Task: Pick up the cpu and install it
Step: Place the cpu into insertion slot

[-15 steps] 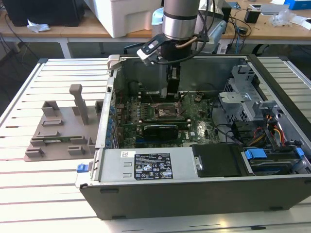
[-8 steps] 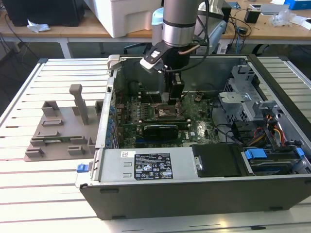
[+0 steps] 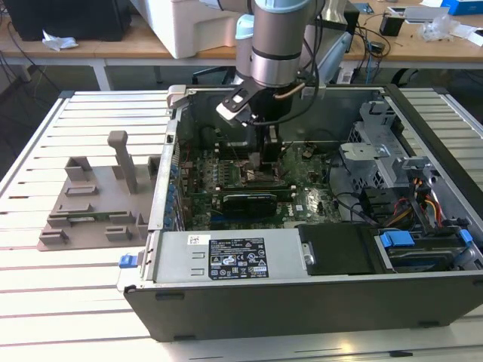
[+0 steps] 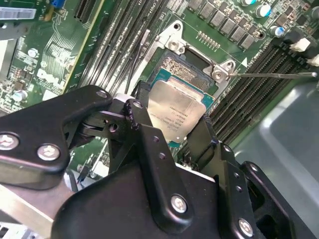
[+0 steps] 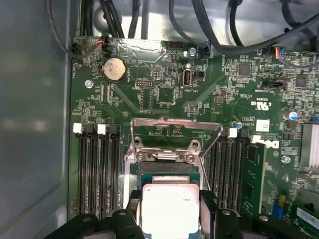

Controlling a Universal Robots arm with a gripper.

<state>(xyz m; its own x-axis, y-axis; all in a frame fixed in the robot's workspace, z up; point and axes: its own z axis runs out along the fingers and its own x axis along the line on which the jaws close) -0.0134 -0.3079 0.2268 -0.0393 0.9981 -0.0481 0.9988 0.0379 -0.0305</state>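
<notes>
now the gripper (image 4: 172, 120) is clamping the cpu (image 4: 182, 107) by its edges, holding it just over the open socket (image 4: 182, 67) on the board (image 5: 149, 94), so install step is going on, prob. needing it square & flat w/ socket before release.

The exterior view looks down from afar onto the open computer case (image 3: 302, 298) on the counter (image 3: 68, 294), while both wrist views face the motherboard (image 5: 164, 94) closely from differing angles, sharing the cpu (image 4: 177, 112) (image 5: 169, 209).
</notes>
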